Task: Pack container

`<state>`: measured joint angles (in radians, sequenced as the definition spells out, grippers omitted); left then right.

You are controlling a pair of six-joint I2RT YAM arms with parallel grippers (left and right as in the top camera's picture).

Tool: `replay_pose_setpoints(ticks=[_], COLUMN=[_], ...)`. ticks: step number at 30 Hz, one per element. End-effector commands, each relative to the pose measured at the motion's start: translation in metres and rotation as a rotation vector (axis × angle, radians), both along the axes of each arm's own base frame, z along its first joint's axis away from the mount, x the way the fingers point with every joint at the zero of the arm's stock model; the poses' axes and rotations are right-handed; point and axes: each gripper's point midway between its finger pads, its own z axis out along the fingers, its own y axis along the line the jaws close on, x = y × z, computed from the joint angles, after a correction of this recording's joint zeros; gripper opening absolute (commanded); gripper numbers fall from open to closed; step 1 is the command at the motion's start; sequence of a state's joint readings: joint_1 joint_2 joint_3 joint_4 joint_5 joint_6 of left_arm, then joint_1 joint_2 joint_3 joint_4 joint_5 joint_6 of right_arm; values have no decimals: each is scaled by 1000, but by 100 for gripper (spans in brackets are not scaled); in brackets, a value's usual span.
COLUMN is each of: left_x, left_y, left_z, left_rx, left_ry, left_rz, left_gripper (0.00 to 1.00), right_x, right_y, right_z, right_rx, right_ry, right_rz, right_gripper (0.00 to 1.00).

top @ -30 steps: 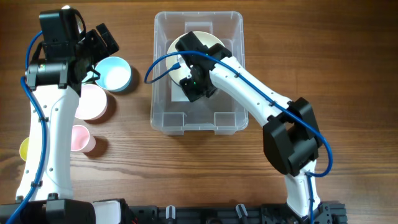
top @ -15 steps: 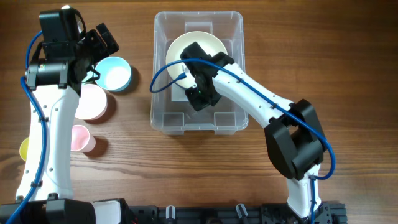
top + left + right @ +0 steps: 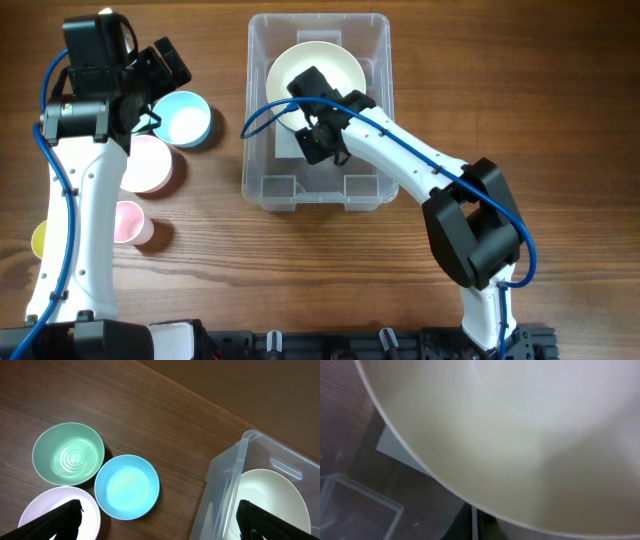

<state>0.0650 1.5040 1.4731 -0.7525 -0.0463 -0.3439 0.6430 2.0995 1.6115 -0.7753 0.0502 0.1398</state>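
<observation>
Right claw (image 3: pixel 320 135): inside the container (image 3: pixel 265 190), low over its middle, at the near rim of the cream bowl (image 3: pixel 330 62). It is closed; the overhead shows only its dark body, and the right wrist view is filled by blurred cream bowl wall, with a dark shape at the bottom edge.

Left claw (image 3: pixel 161 521): spread wide and empty, well to the left of the container, above the blue bowl (image 3: pixel 182 118).

Container: clear bin at the far centre of the table (image 3: pixel 560 100), upright and without a lid. The cream bowl takes up its far half. The white label (image 3: pixel 286 146) shows on the base, partly under the right arm.

Shown in one view only:
- Left wrist: green bowl (image 3: pixel 68 453), beyond the blue bowl from the container. In the overhead the left arm covers it.
- Overhead: pink cup (image 3: pixel 130 222) and a yellow item (image 3: pixel 38 240), both well left of the container and nearer the robot.
- Right wrist: a pale corner of the label beneath the bowl's edge.

Pale lilac bowl (image 3: pixel 148 165): left of the container, just beside the blue bowl.

Edges and room: bare base across the container's near half, between the two moulded corner steps. There is bare wood to the container's right and along its near side.
</observation>
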Motion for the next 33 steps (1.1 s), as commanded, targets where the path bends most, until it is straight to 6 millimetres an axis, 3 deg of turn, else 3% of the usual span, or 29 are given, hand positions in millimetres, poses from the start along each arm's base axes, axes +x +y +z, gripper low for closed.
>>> replay_pose_setpoints(ticks=[1, 3, 5, 6, 7, 10, 11, 12, 15, 18, 26, 33], left_x=[0, -2, -2, -2, -2, 0, 0, 1, 5, 11, 26, 27], left_y=[-1, -1, -1, -2, -6, -19, -19, -19, -18, -19, -43, -42], left_z=[1, -1, -1, -1, -1, -4, -8, -14, -39, -76, -183, -235], left_rx=[-14, -15, -16, -22, -37, -92, -92, -102, -139, -169, -161, -93], left_ry=[2, 10, 11, 11, 10, 16, 27, 46, 114, 208, 425, 513], left_rz=[1, 1, 1, -5, -19, -73, -72, -62, -20, 12, -14, 4], left_gripper=[100, 100, 100, 100, 100, 100, 100, 100, 100, 100, 100, 99], right_x=[0, 2, 7, 9, 10, 12, 12, 10, 4, -2, -4, -7], right_y=[-3, -6, -18, -30, -46, -115, -134, -168, -226, -255, -261, -261], right_z=[35, 77, 131, 158, 180, 235, 244, 254, 252, 232, 189, 185], right_rx=[22, 71, 143, 176, 203, 256, 262, 269, 265, 238, 184, 169], right_ry=[-33, -98, -198, -248, -287, -380, -394, -404, -362, -280, -141, -119], right_rz=[-24, -32, -63, -93, -136, -305, -347, -427, -557, -618, -639, -626], right_gripper=[4, 5, 10, 26, 52, 63, 71, 73, 73, 71, 70, 68])
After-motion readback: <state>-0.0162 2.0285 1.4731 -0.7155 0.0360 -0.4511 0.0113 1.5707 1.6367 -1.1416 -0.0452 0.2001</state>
